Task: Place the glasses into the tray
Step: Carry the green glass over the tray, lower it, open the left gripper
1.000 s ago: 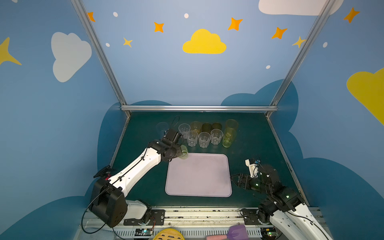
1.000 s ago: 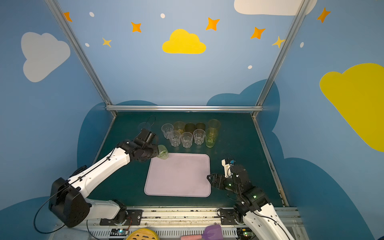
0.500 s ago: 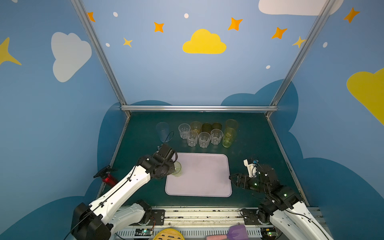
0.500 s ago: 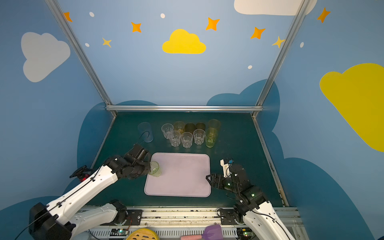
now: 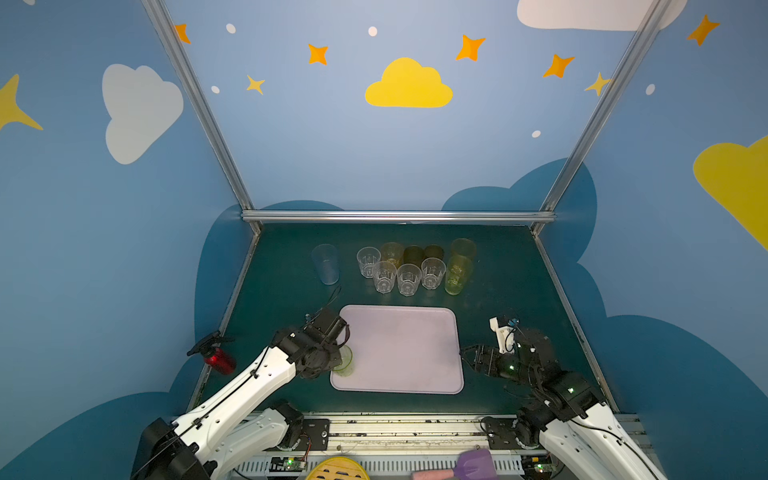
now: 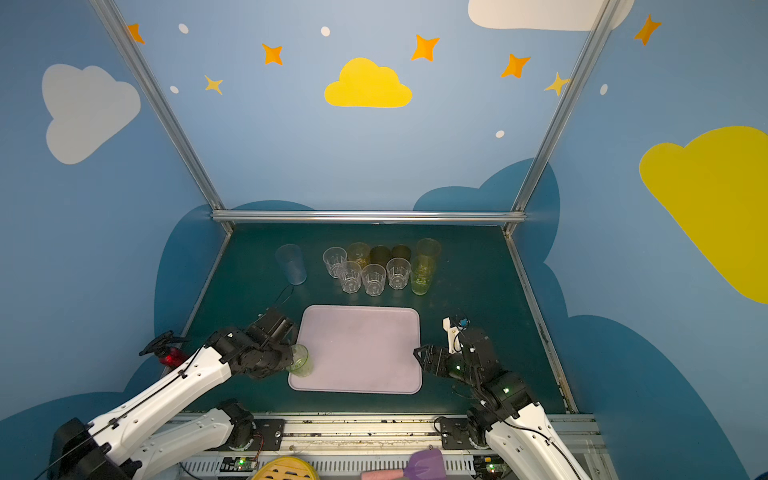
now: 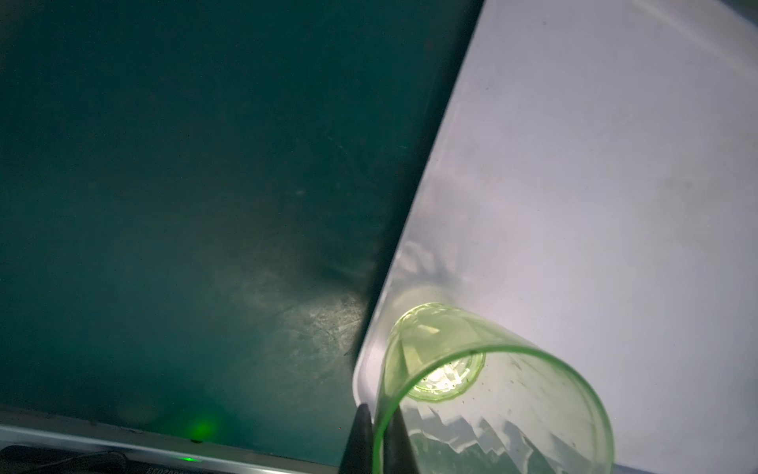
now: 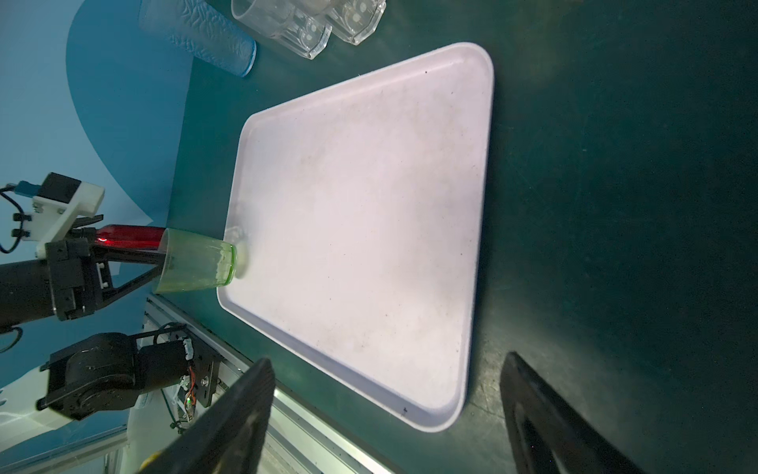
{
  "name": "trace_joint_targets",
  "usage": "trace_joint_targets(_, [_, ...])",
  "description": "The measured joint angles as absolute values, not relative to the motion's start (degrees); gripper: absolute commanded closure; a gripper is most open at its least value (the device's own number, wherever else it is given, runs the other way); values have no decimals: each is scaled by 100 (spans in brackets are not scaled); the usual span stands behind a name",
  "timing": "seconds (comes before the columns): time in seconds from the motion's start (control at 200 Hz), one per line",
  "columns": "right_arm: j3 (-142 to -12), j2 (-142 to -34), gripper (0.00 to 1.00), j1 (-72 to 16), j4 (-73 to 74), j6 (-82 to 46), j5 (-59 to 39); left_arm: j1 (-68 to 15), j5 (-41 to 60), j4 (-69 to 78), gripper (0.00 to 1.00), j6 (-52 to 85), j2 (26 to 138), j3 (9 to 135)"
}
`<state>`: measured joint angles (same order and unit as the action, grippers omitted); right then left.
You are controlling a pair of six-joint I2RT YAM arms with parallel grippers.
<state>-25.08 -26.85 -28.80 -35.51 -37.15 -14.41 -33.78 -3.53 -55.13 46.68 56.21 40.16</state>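
The short green glass [image 5: 344, 360] hung mouth-up from the left gripper [image 7: 378, 427], which was pinched tight on its rim, one finger inside the wall and one outside. Just below the fingertips lay a corner of the tray [image 5: 415, 374]; whether the base touched it, I couldn't tell. The other glasses [image 5: 409, 279] stood clustered well beyond that gripper. Across the tray from it, the right gripper [image 6: 417, 358] gaped wide, holding nothing.
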Motion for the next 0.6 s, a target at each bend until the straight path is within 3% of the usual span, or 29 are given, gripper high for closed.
trace_joint_targets(0.13, [-2508, -2703, 15, -2882, -3551, -3726, -1441, -3378, -351, -5391, 95, 4703, 5741, 3966])
trace_joint_targets(0.145, [-2508, -2703, 15, -2882, -3553, -3728, -1441, -3378, -351, -5376, 91, 4705, 5765, 3966])
trace_joint_targets(0.195, [-2508, -2705, 15, -2882, -3553, -3730, -1441, -3378, -349, -5323, 66, 4696, 5848, 3966])
trace_joint_targets(0.3, [-2508, -2727, 15, -2880, -3551, -3752, -1450, -3380, -305, -5240, 56, 4705, 5900, 3966])
trace_joint_targets(0.36, [-2510, -2773, 15, -2880, -3551, -3780, -1461, -3380, -266, -5188, 40, 4676, 5852, 3966])
trace_joint_targets(0.446, [-2523, -2853, 15, -2882, -3551, -3865, -1463, -3380, -248, -5113, 1, 4700, 5677, 3966])
trace_joint_targets(0.601, [-2547, -3030, 15, -2880, -3476, -4130, -1494, -3380, -248, -4862, 0, 4707, 5280, 3953])
